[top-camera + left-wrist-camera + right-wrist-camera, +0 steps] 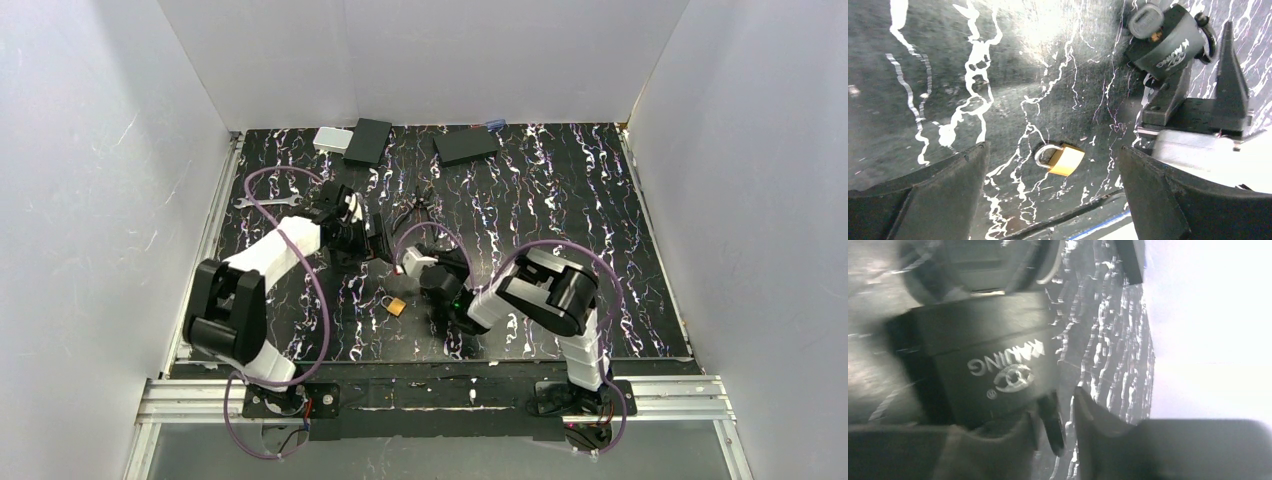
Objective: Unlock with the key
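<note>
A black padlock (1165,45) marked KALING (993,360) hangs above the table with a grey-headed key (1146,20) stuck in its bottom. My right gripper (1058,402) is opening at the padlock, with the dark shackle (1053,420) between its fingers (1168,95). In the top view this gripper (405,262) sits mid-table, facing the left one. My left gripper (1053,148) stands wide open with nothing between its fingers, a short way from the key. Seen from the top, the left gripper (378,240) is just left of the right one.
A small brass padlock (396,306) lies flat on the black marbled table (560,200), below the left fingers (1060,159). At the back stand two black boxes (368,141) (466,145) and a silver box (332,139). A wrench (262,202) lies at the left edge.
</note>
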Controlling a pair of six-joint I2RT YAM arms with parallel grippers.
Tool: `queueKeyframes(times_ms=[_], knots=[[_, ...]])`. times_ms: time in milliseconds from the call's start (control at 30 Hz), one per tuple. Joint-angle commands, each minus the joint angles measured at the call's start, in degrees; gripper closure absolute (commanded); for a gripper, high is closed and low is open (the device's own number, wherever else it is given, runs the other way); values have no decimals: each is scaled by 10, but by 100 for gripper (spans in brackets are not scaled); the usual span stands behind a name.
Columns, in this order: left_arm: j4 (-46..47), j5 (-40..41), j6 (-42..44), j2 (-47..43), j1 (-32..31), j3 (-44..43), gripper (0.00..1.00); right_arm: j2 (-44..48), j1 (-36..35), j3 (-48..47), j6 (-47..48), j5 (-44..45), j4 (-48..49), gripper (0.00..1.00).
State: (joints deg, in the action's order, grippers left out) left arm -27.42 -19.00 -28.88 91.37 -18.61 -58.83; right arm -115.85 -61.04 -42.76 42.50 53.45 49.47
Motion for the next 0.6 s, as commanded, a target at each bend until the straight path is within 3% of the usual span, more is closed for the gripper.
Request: queueKeyframes(times_ms=[0, 200, 400, 567], knots=[[-45, 98, 21, -73, -2, -1, 2, 43, 12, -7, -43, 9, -11, 51], [-45, 149, 27, -126, -1, 4, 2, 86, 13, -12, -75, -15, -109, 26], [-35, 171, 37, -167, 0, 11, 2, 147, 14, -55, -177, -104, -327, 4], [-35, 202, 36, -186, 0, 11, 3, 216, 21, -62, -230, -185, -428, 2]])
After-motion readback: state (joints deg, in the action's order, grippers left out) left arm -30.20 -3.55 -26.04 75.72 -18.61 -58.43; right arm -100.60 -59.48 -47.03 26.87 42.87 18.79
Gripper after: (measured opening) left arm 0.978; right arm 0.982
